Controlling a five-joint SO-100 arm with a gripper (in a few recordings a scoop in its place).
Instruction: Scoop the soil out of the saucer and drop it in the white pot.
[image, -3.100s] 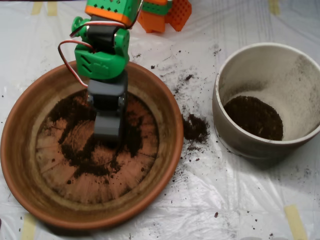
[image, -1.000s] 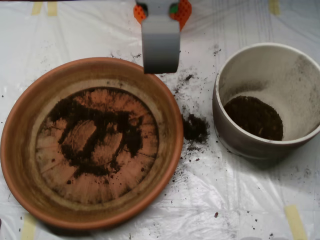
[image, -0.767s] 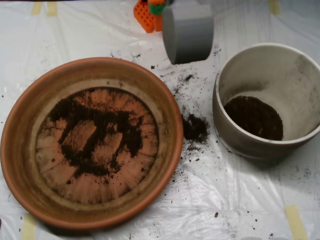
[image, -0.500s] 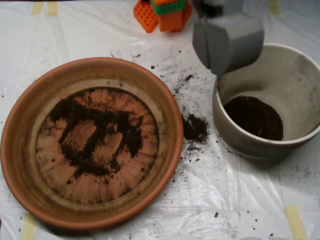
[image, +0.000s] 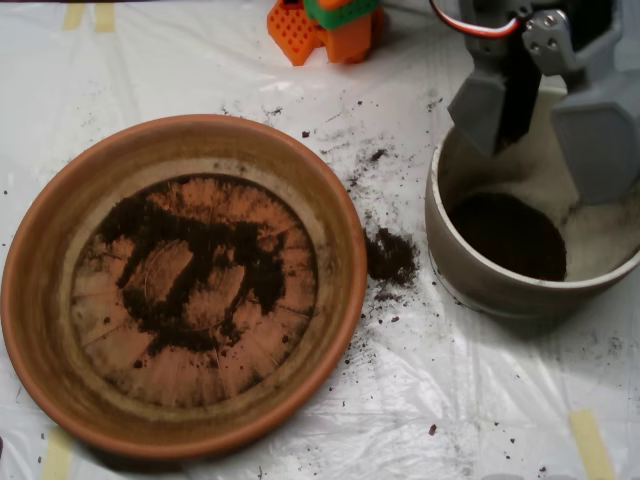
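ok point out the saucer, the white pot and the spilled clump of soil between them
saucer (image: 45, 330): overhead view, on its bare left inner wall
white pot (image: 470, 285): overhead view, on its outer front side
spilled soil clump (image: 390, 256): overhead view, on the middle of the dark pile on the plastic sheet

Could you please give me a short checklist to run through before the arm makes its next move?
1. Scoop over the white pot: ok, its two grey halves stand spread apart above the opening.
2. Load released: cannot tell; soil lies in the pot.
3. Soil left in the saucer: ok, a thin dark patch remains.
4. Sheet between the dishes clean: not ok, a spilled clump lies there.
5. Saucer unobstructed: ok.
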